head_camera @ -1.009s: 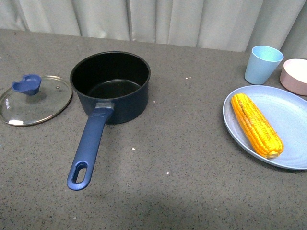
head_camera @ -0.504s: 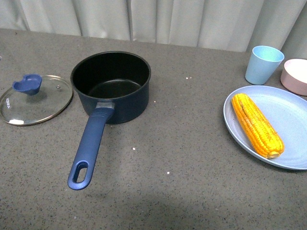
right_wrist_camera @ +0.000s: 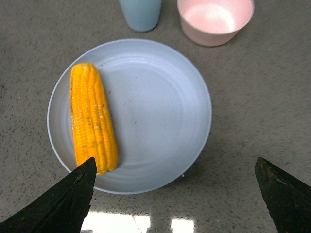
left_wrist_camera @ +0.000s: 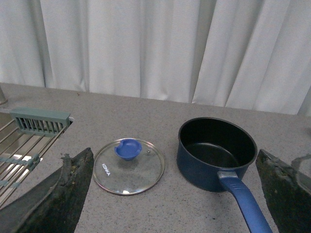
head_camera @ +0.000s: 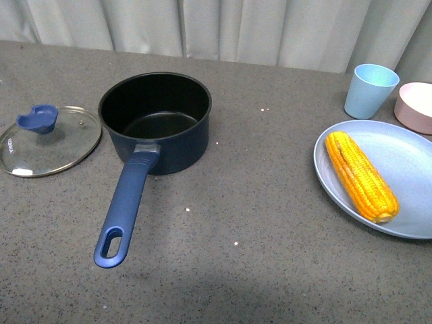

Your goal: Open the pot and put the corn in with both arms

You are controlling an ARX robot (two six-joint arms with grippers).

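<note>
1. Pot stands upright and uncovered on the grey table. Its black inside is bare, and its long blue handle points toward my body camera.
2. The glass lid with its blue knob lies flat just beside the pot, on the pot's left.
3. The corn is well apart from the pot, off to its right, lying on a light-blue plate. A light-blue cup and a pink bowl stand near the plate, further back than the pot.
4. My front view shows neither arm, so only the wrist cameras tell me about the pincers.
5. The left gripper has its fingers spread wide with nothing held, and pot and lid show between them. This camera alone shows a wire rack past the lid, on the side away from the pot. It shows no corn.
6. The right gripper also gapes wide and empty above the plate. The corn's end sits close to one of the fingers, ungripped. The pot is outside this camera's picture.
</note>
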